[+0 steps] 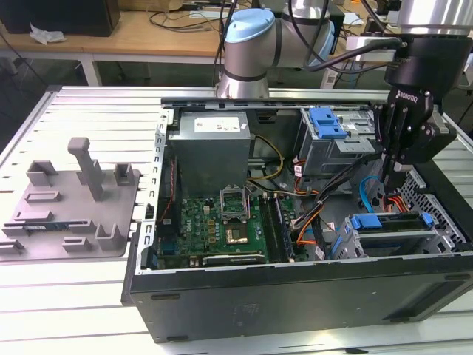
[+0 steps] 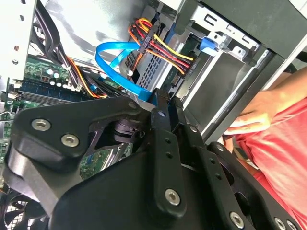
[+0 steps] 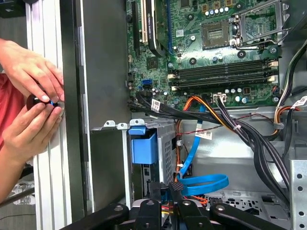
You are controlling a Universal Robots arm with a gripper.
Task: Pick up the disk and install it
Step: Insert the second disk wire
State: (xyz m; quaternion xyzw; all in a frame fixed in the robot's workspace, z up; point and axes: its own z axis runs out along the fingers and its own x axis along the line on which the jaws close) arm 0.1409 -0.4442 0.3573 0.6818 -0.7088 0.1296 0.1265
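The gripper [image 1: 394, 174] hangs inside the open computer case [image 1: 295, 299], fingers nearly closed, just above the disk [image 1: 388, 235] seated in its cage. It looks rigid, fragile; grip the blue bracket edges.

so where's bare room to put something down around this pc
Bare ribbed tabletop lies behind the grey fixture tray, and more in front of it by the computer case. Inside the case it is crowded: motherboard, cables, drive cage, end effector. A person's hands work beside the case.
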